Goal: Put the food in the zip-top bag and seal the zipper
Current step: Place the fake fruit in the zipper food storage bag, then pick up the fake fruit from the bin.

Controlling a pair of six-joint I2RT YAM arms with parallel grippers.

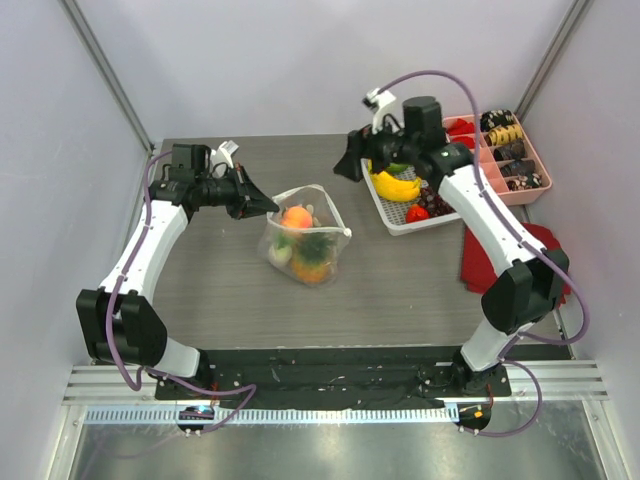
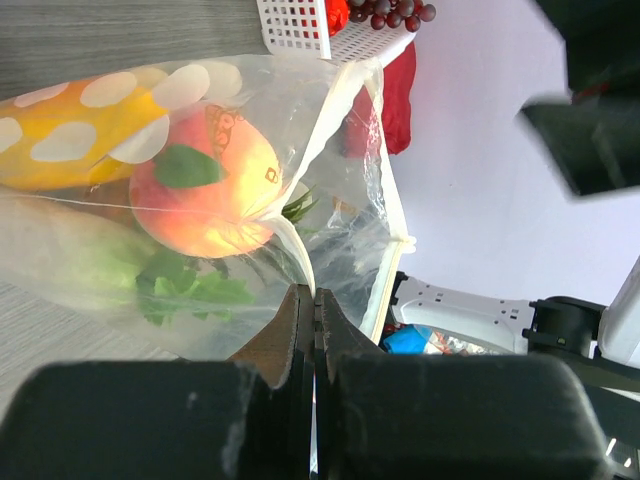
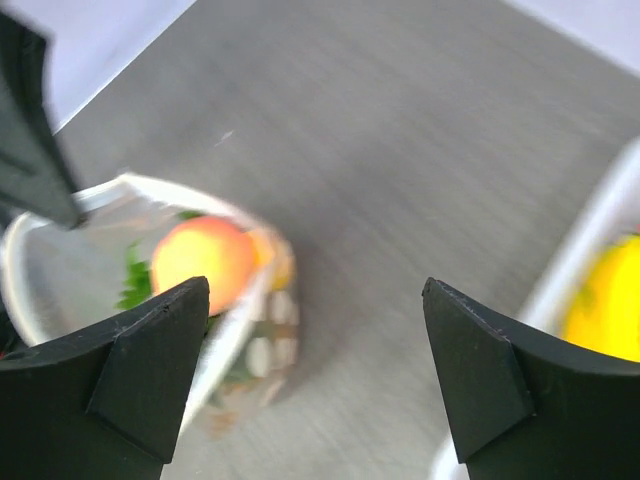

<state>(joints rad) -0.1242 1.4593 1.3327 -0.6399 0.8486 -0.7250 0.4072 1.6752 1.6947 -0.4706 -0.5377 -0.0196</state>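
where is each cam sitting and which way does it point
top external: above and behind the bases, looking down on the table; left arm and right arm show whole.
left wrist: on the left arm, looking along the shut left gripper pinching the zip-top bag; dark fingers fill the bottom.
right wrist: on the right arm, looking down at the table through the open right gripper.
shared: all three show the peach in the bag.

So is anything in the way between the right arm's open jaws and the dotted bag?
Nothing visible. Only bare table shows between the right jaws and the zip-top bag; the left jaws pinch its edge from the opposite side.
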